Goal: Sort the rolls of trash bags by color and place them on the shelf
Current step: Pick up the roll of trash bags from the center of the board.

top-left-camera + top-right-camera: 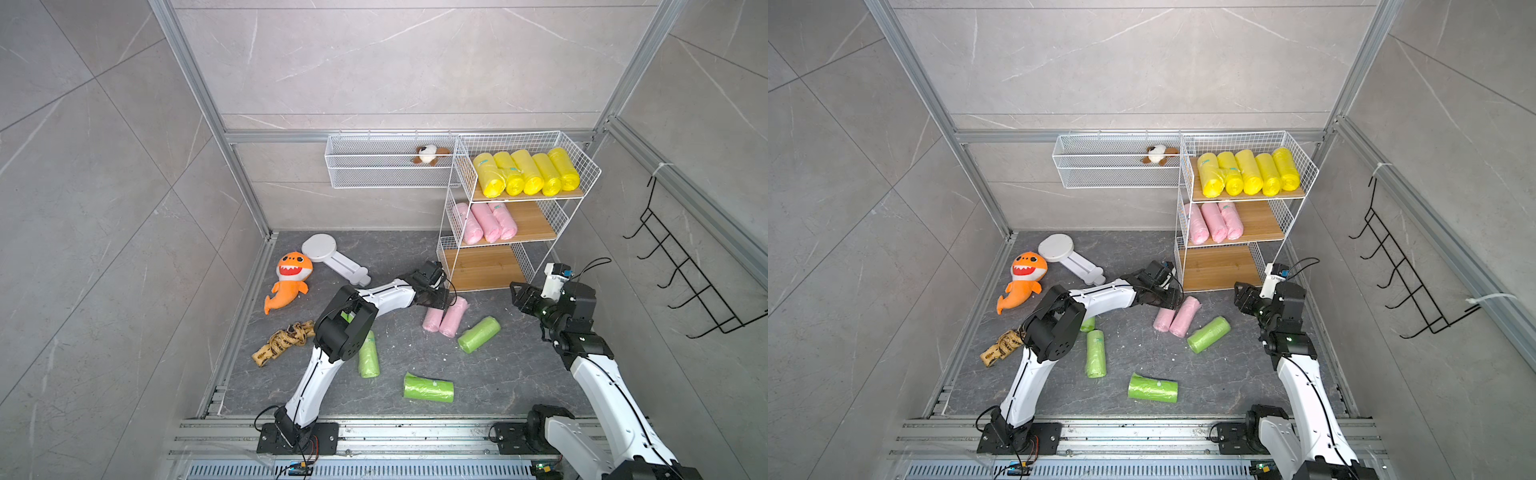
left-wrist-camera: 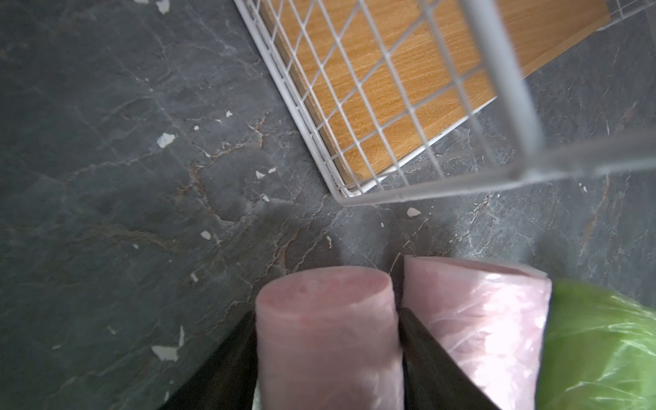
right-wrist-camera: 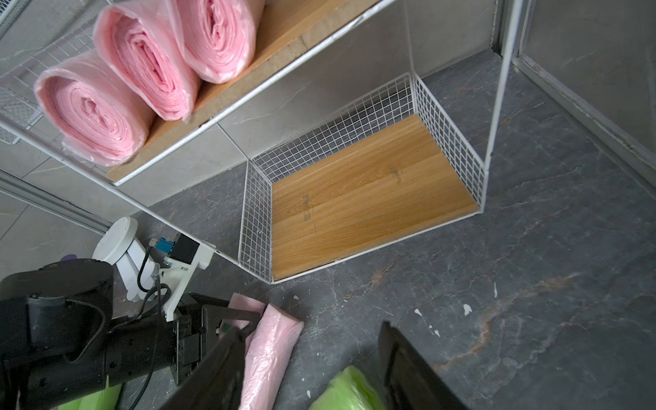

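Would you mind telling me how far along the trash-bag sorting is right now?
Done: five yellow rolls fill the top tier of the shelf, three pink rolls lie on the middle one. In progress: the left tool is closing on one pink roll on the floor. Left: its pink neighbour and the green rolls, four visible; the bottom tier is bare.

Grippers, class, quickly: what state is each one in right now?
Left gripper: closing on a pink roll.
Right gripper: open, holding nothing.
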Motion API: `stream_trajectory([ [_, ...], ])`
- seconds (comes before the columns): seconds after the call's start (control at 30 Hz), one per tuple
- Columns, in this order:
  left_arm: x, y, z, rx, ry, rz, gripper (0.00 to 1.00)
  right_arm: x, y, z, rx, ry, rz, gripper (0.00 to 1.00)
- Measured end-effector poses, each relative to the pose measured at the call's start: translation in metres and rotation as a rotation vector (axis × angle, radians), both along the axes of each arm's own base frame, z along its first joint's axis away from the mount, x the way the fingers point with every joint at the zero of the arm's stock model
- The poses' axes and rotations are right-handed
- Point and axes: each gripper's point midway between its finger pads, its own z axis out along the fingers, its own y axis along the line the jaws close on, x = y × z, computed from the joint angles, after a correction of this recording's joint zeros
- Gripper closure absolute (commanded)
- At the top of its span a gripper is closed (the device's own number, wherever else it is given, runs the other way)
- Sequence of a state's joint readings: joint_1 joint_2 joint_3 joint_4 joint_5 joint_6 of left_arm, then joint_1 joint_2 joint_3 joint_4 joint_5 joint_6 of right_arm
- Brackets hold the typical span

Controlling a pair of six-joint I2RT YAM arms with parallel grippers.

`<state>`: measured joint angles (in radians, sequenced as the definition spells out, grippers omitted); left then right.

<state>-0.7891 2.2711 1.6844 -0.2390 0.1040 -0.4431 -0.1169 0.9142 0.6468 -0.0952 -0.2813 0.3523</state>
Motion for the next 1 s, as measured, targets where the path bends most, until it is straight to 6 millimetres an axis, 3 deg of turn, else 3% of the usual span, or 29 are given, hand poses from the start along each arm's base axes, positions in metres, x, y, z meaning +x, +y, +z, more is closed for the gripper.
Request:
stream_trajectory([
  [0.2, 0.000, 0.015, 0.005, -0.071, -0.005, 0.074, 0.67, -0.002, 0.016, 0.004, 0.012, -0.012, 0.060, 0.36],
  [0.4, 0.000, 0.057, 0.021, -0.137, -0.018, 0.214, 0.68, -0.011, 0.070, 0.006, 0.026, -0.012, 0.219, 0.34],
  [0.5, 0.003, 0.075, 0.051, -0.219, -0.060, 0.287, 0.68, -0.018, 0.105, 0.008, 0.037, -0.020, 0.318, 0.34],
  [0.73, 0.003, 0.104, 0.151, -0.525, -0.200, 0.430, 0.68, -0.032, 0.185, 0.012, 0.094, -0.054, 0.521, 0.28],
  [0.83, -0.005, 0.116, 0.178, -0.638, -0.225, 0.479, 0.68, -0.042, 0.220, 0.010, 0.098, -0.063, 0.596, 0.23],
  [1.0, -0.018, 0.132, 0.196, -0.779, -0.218, 0.550, 0.69, -0.048, 0.260, 0.009, 0.112, -0.089, 0.657, 0.11],
])
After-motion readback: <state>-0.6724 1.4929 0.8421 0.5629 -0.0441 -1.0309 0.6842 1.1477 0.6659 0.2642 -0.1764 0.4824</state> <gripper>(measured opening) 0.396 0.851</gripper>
